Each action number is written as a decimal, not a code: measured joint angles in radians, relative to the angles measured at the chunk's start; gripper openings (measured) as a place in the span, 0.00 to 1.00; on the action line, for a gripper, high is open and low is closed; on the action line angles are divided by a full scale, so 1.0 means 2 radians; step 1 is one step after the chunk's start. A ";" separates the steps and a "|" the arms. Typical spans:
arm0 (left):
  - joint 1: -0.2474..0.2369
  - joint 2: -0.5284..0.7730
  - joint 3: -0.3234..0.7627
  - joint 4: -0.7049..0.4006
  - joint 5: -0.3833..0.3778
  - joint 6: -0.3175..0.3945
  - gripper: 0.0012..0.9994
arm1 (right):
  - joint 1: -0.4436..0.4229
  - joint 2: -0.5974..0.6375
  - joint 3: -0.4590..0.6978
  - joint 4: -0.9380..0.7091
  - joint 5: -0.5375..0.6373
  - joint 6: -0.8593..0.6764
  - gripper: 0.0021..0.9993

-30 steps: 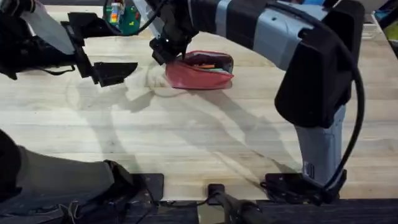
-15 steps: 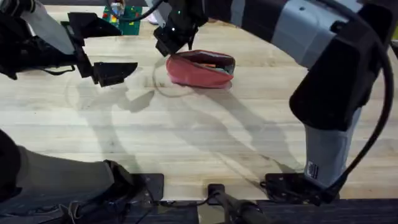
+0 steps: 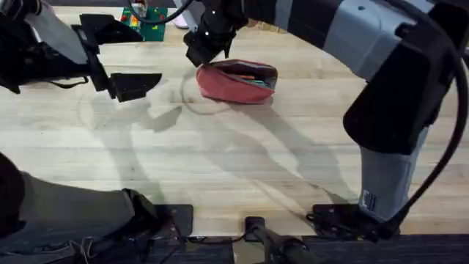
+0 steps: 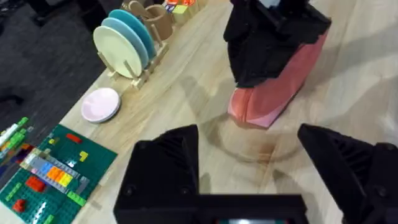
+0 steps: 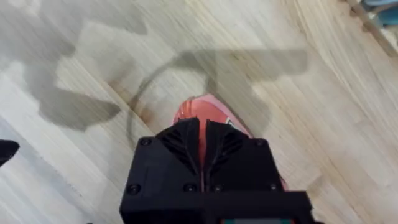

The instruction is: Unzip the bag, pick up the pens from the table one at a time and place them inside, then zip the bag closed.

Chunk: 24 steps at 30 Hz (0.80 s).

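right gripper (image 3: pixel 204 53) pressed together at the bag's (image 3: pixel 236 82) left end | left gripper (image 3: pixel 121 55) spread, well left of bag | bag on counter (image 3: pixel 220 161)

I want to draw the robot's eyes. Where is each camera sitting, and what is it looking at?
Overhead: fixed above the arm bases, looking down and forward at the table; both arms show, the right tool at the bag, the left tool open.
Left wrist: on the left arm, facing the bag, plate rack and brick board; its own fingers show.
Right wrist: on the right arm, looking down at the bag's end; its shut fingers show.
Shared: all see the pink bag.
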<state>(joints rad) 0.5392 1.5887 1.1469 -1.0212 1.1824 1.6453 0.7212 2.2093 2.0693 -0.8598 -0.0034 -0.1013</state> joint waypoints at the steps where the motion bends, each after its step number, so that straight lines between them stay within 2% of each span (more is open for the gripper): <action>1: 0.000 0.000 0.000 0.000 0.000 0.000 0.99 | 0.000 0.000 0.000 -0.002 0.000 0.000 0.03; 24: -0.004 0.009 0.000 -0.010 0.016 0.001 0.99 | -0.002 0.000 0.000 -0.005 0.000 0.000 0.03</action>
<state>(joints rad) 0.5312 1.6059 1.1465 -1.0405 1.2141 1.6470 0.7170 2.2093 2.0693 -0.8696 -0.0036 -0.1013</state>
